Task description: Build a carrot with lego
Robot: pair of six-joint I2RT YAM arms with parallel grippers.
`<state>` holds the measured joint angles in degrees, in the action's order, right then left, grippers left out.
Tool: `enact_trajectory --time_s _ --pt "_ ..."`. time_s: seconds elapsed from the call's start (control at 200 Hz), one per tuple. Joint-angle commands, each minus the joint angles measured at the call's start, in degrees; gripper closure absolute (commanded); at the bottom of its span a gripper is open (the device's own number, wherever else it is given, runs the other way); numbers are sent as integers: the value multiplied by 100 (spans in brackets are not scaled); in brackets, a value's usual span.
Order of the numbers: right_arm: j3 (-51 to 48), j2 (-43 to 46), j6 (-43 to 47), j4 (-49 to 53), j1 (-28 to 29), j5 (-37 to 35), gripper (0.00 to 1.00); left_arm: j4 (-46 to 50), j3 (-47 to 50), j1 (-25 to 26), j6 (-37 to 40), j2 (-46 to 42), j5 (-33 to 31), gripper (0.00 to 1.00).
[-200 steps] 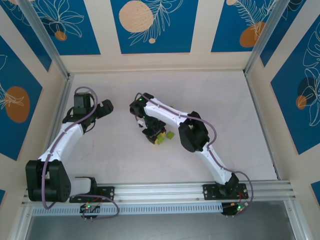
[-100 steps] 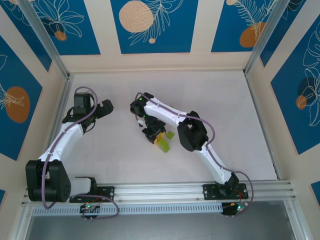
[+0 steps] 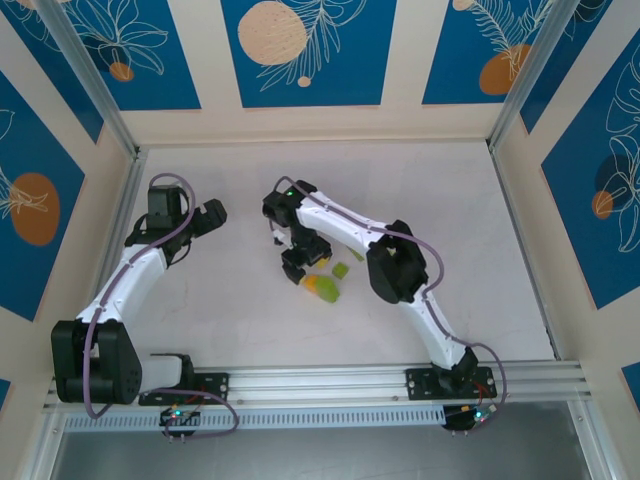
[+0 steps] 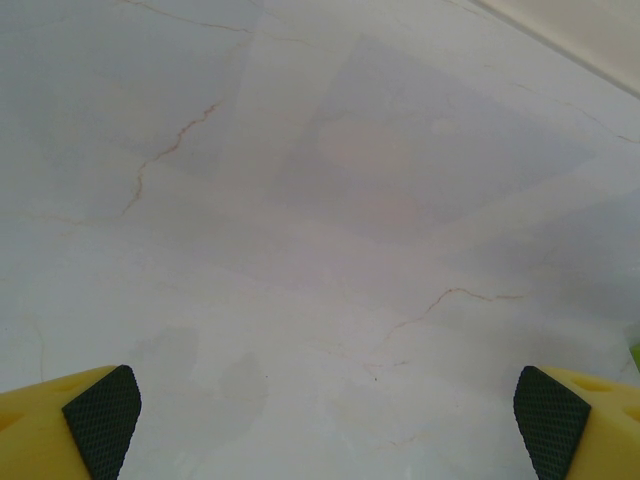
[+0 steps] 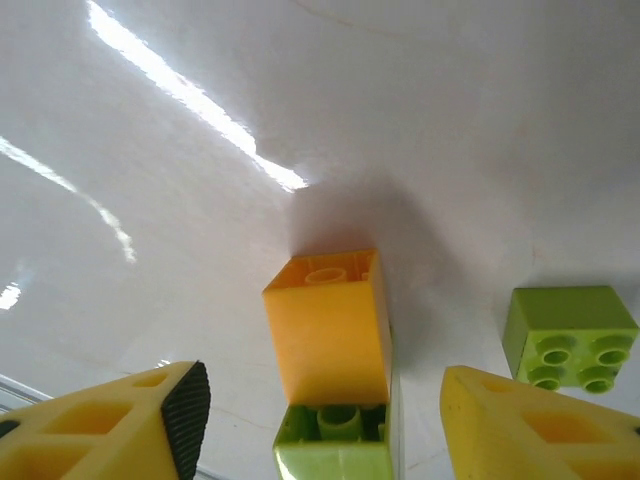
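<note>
Orange plastic marks the tip of the carrot (image 5: pixel 330 370). One orange brick (image 5: pixel 325 325) is joined end to end with a lime-green brick (image 5: pixel 335 445), and the pair lies on the table (image 5: pixel 150 150). You have it in the gap between the fingers of your right gripper (image 5: pixel 325 395), orange end pointing away from the wrist, with its hollow open end showing. The jaws of that gripper stand apart. Pale table shows between the carrot and the finger (image 5: pixel 150 430) on each side, so neither one touches it. A loose green brick (image 5: pixel 568 335), square with four studs showing, lies outside the other finger, a little ahead of its tip and apart from the carrot.

From above, the carrot (image 3: pixel 322 288) lies just beside your right gripper (image 3: pixel 296 268), on the side toward the arm bases. The loose green brick (image 3: pixel 341 270) sits near both, between the gripper and the bend of the right arm (image 3: pixel 395 270).

Your left gripper (image 3: pixel 208 215) is well apart from all of this, off to the left. In its wrist view the left gripper (image 4: pixel 328 425) has its jaws spread wide. The black pads (image 4: pixel 100 420) stand at either edge of that view, with bare veined table (image 4: pixel 350 200) between them.
</note>
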<state>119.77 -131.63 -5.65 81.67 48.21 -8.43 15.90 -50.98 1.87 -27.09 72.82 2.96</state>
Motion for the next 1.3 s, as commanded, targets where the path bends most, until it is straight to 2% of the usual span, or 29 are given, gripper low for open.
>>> enact_trajectory --time_s 0.0,0.085,0.26,0.53,0.835,1.085,1.295 --pt "-699 999 117 -1046 -63 379 34 51 -25 -82 -7 -32 47 1" --pt "-1472 1601 99 -1708 -156 537 34 77 -30 -77 -7 -40 56 1" --pt "-3730 3046 328 -3295 -229 816 33 99 -17 -81 10 -84 33 1" --pt "-6351 4457 142 -5689 -268 887 29 106 -35 -81 -7 -66 59 1" --pt "-6960 4459 89 -6514 -364 728 29 106 -61 -81 -15 -16 109 1" --pt "-7049 4201 239 -6669 -397 676 33 111 -61 -81 -7 -18 99 2" --pt "-7614 4482 205 -7129 -469 982 33 94 -65 -77 -2 -10 106 2"
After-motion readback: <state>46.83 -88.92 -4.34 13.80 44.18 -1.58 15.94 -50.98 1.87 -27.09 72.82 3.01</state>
